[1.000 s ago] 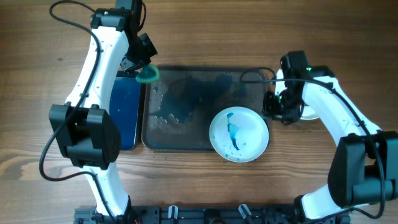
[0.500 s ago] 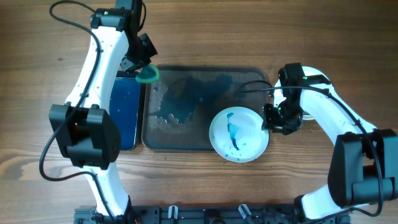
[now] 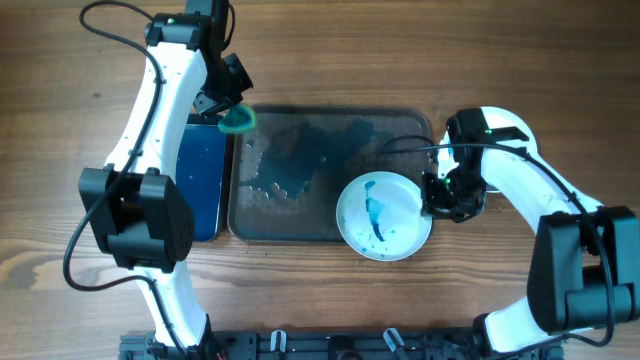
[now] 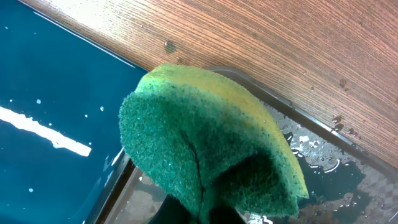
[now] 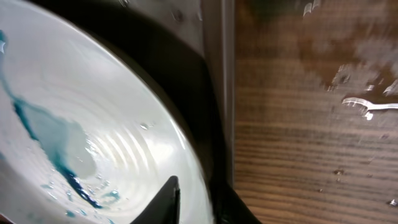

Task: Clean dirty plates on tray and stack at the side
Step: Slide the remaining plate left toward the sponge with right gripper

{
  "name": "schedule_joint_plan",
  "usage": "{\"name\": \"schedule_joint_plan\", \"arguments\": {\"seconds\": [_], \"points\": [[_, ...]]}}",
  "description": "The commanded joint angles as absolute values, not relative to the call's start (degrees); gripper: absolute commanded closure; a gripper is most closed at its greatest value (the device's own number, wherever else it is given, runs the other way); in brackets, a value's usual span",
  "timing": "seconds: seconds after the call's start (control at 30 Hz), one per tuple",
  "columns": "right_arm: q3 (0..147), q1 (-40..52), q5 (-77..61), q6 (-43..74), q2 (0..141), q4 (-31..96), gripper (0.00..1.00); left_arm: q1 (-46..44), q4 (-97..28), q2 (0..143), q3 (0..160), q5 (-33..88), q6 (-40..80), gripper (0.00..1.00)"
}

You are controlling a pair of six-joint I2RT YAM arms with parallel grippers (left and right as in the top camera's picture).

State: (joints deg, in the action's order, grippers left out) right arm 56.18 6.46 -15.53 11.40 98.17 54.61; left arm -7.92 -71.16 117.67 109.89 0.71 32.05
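One white plate (image 3: 385, 215) with blue-teal streaks lies at the front right corner of the dark tray (image 3: 300, 135). It also shows in the right wrist view (image 5: 74, 124). My right gripper (image 3: 435, 195) is at the plate's right rim. In its wrist view the fingers (image 5: 196, 199) close on the rim, one over the inside and one outside, beside the tray's rim (image 5: 214, 62). My left gripper (image 3: 232, 110) is shut on a green and yellow sponge (image 4: 205, 137) above the tray's far left corner (image 4: 311, 155). Another white plate is visible, partly under my right arm.
A smaller dark blue tray (image 3: 200, 180) lies left of the big tray and shows in the left wrist view (image 4: 50, 93). Water drops and a wet patch (image 3: 275, 180) cover the big tray's left half. Bare wood table (image 3: 400, 50) surrounds both trays.
My right gripper has moved from the table right of the tray to the plate's right rim and settled on it. The left arm and sponge have not moved.
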Motion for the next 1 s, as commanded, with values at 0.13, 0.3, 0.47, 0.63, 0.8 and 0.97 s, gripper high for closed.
{"name": "schedule_joint_plan", "arguments": {"seconds": [0.13,0.3,0.47,0.63,0.8,0.97], "points": [[56.12,6.59,-22.83,11.00,97.38,51.07,0.96,-8.14,-71.16,117.69,110.80,0.56,32.64,0.96],[60.16,9.58,-22.44,17.19,97.38,46.65,0.96,-8.14,-71.18,117.69,110.80,0.58,32.64,0.96],[61.08,19.75,-6.52,32.21,97.41,35.92,0.96,-8.16,-71.18,117.71,110.80,0.58,32.64,0.96],[61.08,28.16,1.21,37.19,98.85,28.08,0.96,-8.29,-71.22,117.71,110.80,0.56,32.64,0.96],[61.08,28.64,-2.52,32.29,99.44,27.86,0.95,-8.71,-71.55,117.71,110.80,0.56,32.67,0.96],[61.08,27.66,-5.08,26.63,99.50,28.45,0.45,-8.88,-71.42,117.71,110.78,0.58,32.67,0.96]]}}
